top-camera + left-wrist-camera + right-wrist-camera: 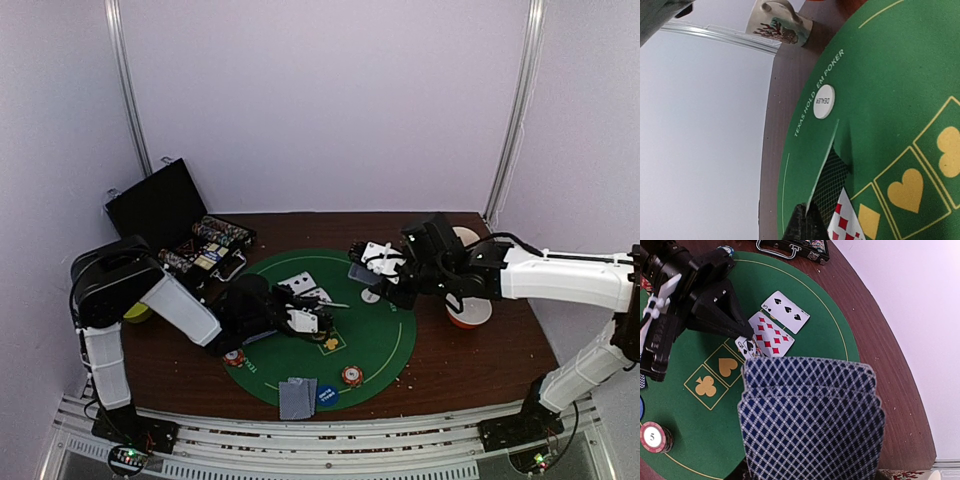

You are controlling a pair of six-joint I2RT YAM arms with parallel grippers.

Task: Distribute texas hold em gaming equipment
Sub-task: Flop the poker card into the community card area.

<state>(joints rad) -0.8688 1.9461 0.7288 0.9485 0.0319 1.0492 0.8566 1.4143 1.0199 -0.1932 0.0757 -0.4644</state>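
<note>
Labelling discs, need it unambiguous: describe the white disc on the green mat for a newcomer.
Find the round green mat in the middle of the brown table. On its far right part, beside the right gripper with the cards, lies a flat white disc. It alone is white and reads DEALER; the blue disc lies at the near edge.
</note>
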